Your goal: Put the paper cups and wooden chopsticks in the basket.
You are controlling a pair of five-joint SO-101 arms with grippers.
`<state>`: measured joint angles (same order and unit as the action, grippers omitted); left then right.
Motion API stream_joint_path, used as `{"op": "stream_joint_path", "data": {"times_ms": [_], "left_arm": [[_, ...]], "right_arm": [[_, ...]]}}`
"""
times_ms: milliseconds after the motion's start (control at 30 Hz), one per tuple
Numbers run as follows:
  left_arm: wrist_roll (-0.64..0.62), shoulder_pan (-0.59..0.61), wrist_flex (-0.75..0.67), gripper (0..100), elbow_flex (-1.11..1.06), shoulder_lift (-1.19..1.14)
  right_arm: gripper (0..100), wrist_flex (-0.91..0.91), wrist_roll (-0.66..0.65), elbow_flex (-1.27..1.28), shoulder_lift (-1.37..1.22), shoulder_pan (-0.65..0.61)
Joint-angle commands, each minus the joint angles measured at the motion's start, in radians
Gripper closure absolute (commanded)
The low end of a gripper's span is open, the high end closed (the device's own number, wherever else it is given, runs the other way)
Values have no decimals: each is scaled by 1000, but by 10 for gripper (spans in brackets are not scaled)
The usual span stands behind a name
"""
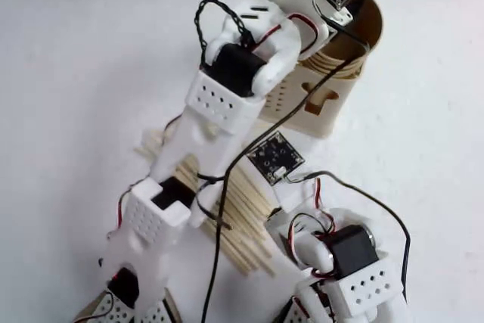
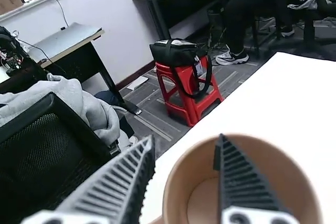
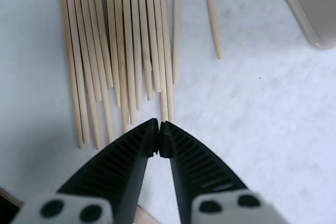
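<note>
White worktop [image 3: 273, 129] lies under my right hand [image 3: 158, 125], pressed together at the ends of the wooden chopsticks [image 3: 121, 40], which lie parallel with long axes running away from it; my left hand [image 2: 185, 139], spread, straddles the rim of the paper cup [image 2: 289, 177], red stool [image 2: 189, 93] beyond.

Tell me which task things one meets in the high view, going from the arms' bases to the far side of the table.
chopsticks → basket → cup
</note>
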<state>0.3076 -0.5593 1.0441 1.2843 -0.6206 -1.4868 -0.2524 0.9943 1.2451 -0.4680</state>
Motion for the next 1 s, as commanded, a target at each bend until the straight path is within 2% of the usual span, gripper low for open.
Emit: {"op": "stream_joint_path", "data": {"times_ms": [0,167,367,700,900,967], "left_arm": [[5,-5,-25,857,26,19],[63,-7,-25,859,37,-36],[61,-13,25,861,37,58],[71,-2,354,861,35,289],[71,79,562,863,35,414],[71,111,629,893,35,481]], "right_arm": [[980,15,0,-6,8,-7],[980,15,-2,-6,8,-5],[980,15,-2,-6,7,-4],[978,35,-2,11,7,-4],[980,35,-2,11,7,-2],[980,35,-2,11,7,-1]]}}
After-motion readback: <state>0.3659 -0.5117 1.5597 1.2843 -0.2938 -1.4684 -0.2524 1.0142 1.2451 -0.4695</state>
